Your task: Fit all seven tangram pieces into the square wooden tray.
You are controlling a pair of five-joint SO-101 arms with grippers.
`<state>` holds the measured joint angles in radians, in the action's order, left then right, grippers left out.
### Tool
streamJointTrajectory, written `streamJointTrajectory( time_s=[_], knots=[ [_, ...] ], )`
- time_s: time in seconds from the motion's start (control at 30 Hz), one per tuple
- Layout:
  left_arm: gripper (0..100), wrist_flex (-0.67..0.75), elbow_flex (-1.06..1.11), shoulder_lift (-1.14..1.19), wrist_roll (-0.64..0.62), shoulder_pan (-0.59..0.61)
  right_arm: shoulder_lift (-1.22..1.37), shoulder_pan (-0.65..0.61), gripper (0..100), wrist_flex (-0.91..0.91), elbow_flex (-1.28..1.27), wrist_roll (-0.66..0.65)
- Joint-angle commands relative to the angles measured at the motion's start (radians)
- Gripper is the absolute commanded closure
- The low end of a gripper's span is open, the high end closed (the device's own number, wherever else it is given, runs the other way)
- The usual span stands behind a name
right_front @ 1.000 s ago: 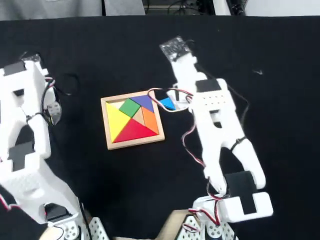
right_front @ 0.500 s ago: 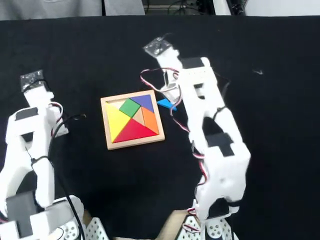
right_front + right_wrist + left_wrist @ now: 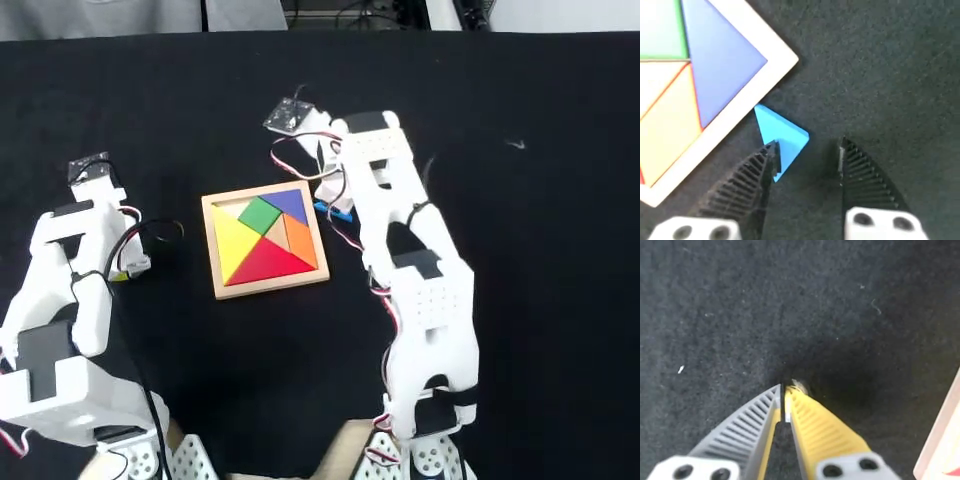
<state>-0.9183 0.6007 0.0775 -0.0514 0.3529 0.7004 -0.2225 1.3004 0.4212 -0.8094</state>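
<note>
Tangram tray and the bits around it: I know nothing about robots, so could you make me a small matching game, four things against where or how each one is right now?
Things:
1. light blue triangle
2. green square
3. left arm's jaws
4. right arm's jaws

Places or states:
A. open, one tip at the loose piece
B. seated inside the wooden tray
C. shut, over bare black cloth
D. flat on the cloth, just outside the tray's corner

Pairs: 1-D; 2-B; 3-C; 4-A.
</note>
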Motion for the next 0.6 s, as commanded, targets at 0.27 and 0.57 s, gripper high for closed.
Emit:
streamJointTrajectory(
  time_s=[0.27,0.57],
  knots=[
    [97,-0.008,-0.051,-0.005,-0.011,-0.01,0.039,-0.035,81.4,0.057,0.054,-0.055],
    [97,-0.008,-0.051,-0.005,-0.011,-0.01,0.041,-0.055,81.8,0.071,0.036,-0.057]
  ],
)
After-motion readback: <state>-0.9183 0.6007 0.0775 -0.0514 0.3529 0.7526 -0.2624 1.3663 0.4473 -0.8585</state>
